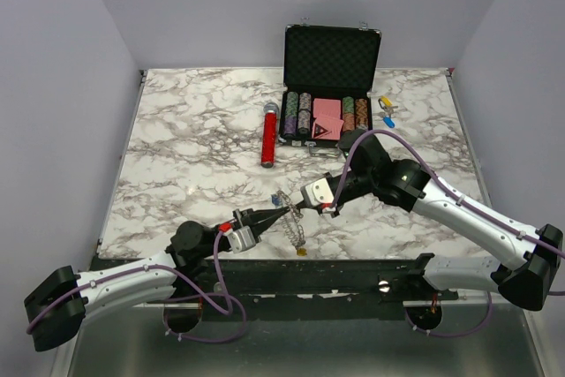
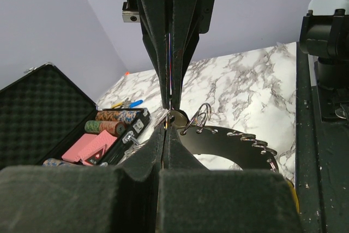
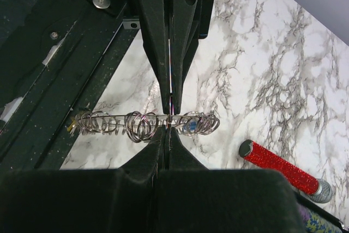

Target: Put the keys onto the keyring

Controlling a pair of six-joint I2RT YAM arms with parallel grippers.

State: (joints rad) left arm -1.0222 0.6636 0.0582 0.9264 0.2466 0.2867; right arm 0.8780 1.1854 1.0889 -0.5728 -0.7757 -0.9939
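The keyring (image 1: 294, 225) is a thin metal ring strung with many small silver rings, a blue tag and a yellow tag. It hangs well above the table's near edge between both grippers. My left gripper (image 1: 281, 211) reaches in from the left and is shut on the ring's wire. My right gripper (image 1: 297, 207) comes from the right, tip to tip with it, also shut on the wire. In the right wrist view the keyring (image 3: 142, 124) runs crosswise at my right gripper (image 3: 169, 129). In the left wrist view the keyring (image 2: 240, 140) curves away from my left gripper (image 2: 167, 126). I cannot make out the loose keys.
An open black case (image 1: 331, 50) of poker chips and cards stands at the back. Small yellow and blue tagged pieces (image 1: 386, 110) lie to its right. A red glittery cylinder (image 1: 269, 134) lies to its left. The black base rail (image 1: 353, 271) runs along the near edge.
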